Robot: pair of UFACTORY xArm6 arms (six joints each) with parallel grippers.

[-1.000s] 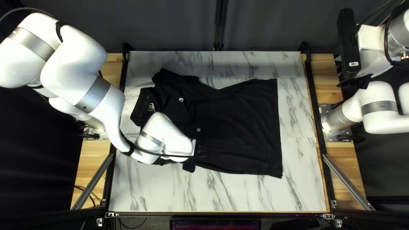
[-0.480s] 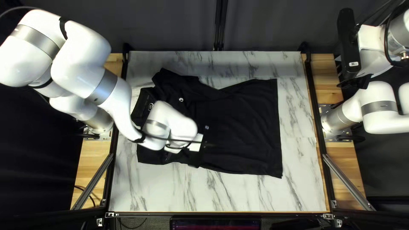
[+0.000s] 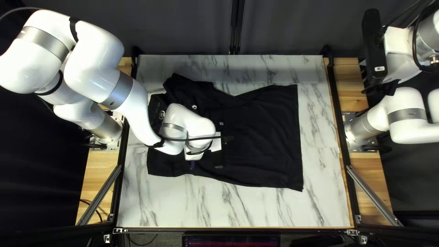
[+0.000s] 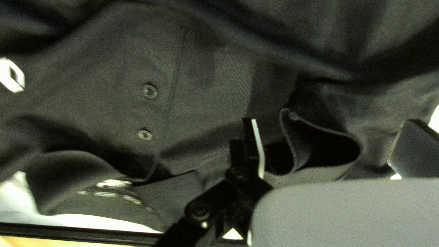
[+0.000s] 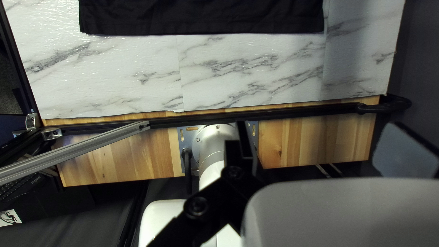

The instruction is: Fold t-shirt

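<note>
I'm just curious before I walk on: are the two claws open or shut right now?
Left claw: open, over the shirt, not gripping it.
Right claw: open, holding nothing.

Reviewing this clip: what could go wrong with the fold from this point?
Catching one layer: in the left wrist view, what looks like a sleeve opening gapes, so a grasp there might lift only its near edge.

Disturbing the layout: my left arm reaches low over the polo shirt, near the collar, and could drag the cloth.

Uneven fold: creases run across the shirt and may get trapped if it is folded without smoothing.
</note>
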